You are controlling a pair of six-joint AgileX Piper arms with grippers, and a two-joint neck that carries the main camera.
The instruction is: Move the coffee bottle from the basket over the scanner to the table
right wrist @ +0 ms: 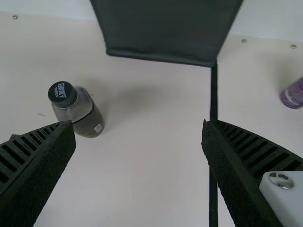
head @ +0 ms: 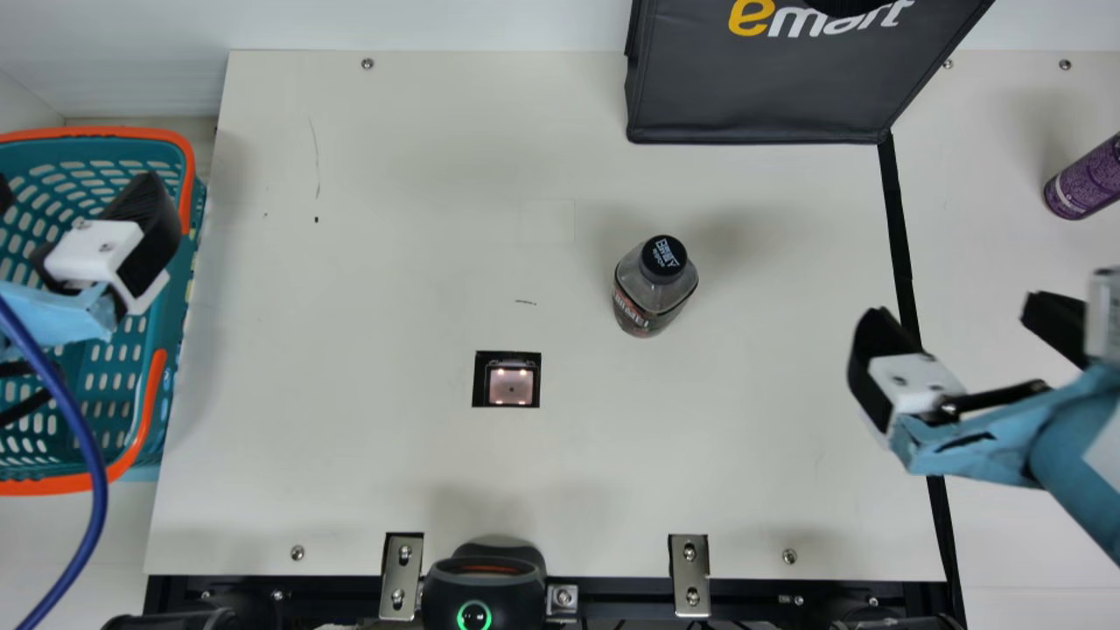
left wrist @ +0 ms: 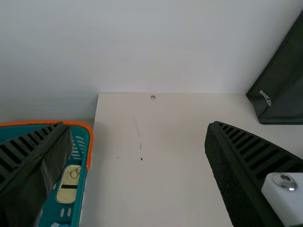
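Bottle [head: 654, 289] stands on the counter [head: 394, 219], three o'clock from the basket [head: 87, 132]. Left gripper [head: 77, 203], over the basket, and right gripper [head: 958, 337], three o'clock from the bottle, gape wide, empty; scanner [head: 510, 385] at the bottle's eight o'clock.

The cream bench [head: 394, 455] bears the coffee bottle [head: 654, 293], upright right of the middle. Left of it and a little nearer, a square scanner window [head: 510, 385] is set into the surface. A dark bag [head: 757, 87] stands at the far side, right of centre. A black strip [head: 897, 219] runs from the bag towards the near edge; right of it is a purple container [head: 1085, 182].
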